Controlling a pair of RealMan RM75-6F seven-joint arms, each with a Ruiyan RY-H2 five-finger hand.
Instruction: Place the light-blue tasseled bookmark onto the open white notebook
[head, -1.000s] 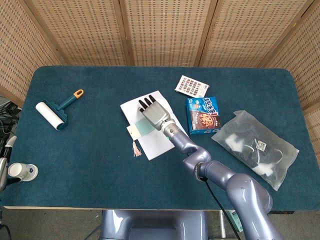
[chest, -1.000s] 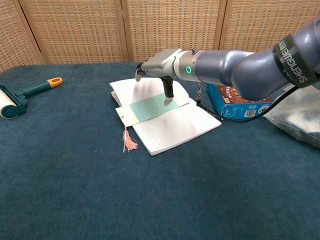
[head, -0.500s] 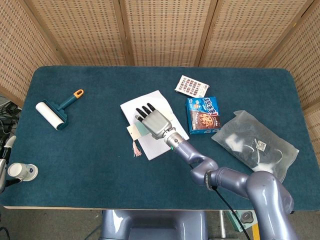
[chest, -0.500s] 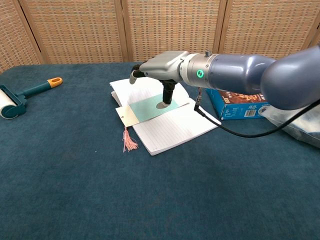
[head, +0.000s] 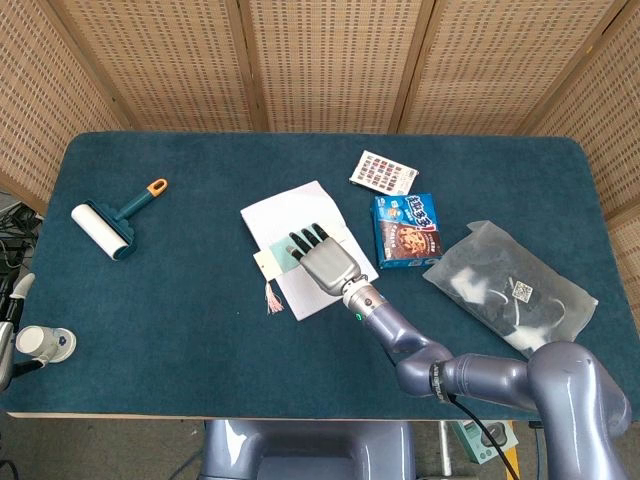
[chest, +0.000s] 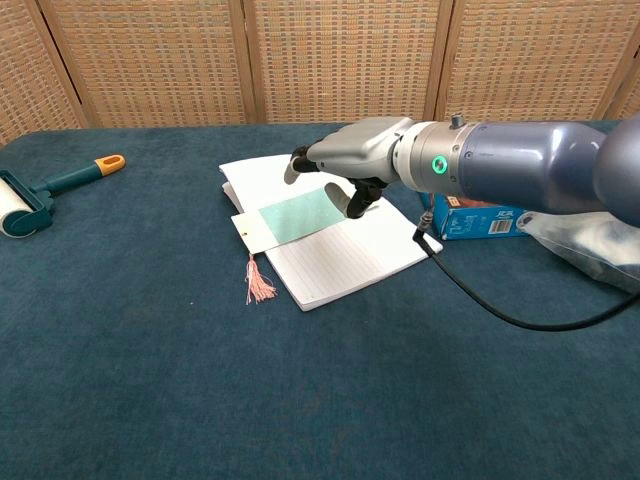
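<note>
The open white notebook (head: 318, 283) (chest: 345, 255) lies mid-table. The light-blue bookmark (head: 277, 256) (chest: 296, 214) rests flat across its left part, one end over the page edge, and its pink tassel (head: 272, 298) (chest: 258, 285) trails onto the cloth. My right hand (head: 325, 262) (chest: 355, 168) hovers just above the notebook's right side, fingers apart, holding nothing and clear of the bookmark. Only a sliver of my left hand (head: 18, 300) shows at the far left edge, off the table; how its fingers lie is hidden.
A lint roller (head: 115, 225) (chest: 40, 192) lies at the left. A blue cookie box (head: 408, 230) (chest: 470, 215), a patterned card (head: 384, 172) and a plastic bag (head: 510, 295) (chest: 590, 240) sit to the right. Wicker screens stand behind the table.
My right hand lifted its finger off the bookmark and drew back toward me and to the right. The bookmark stayed in place on the notebook.
</note>
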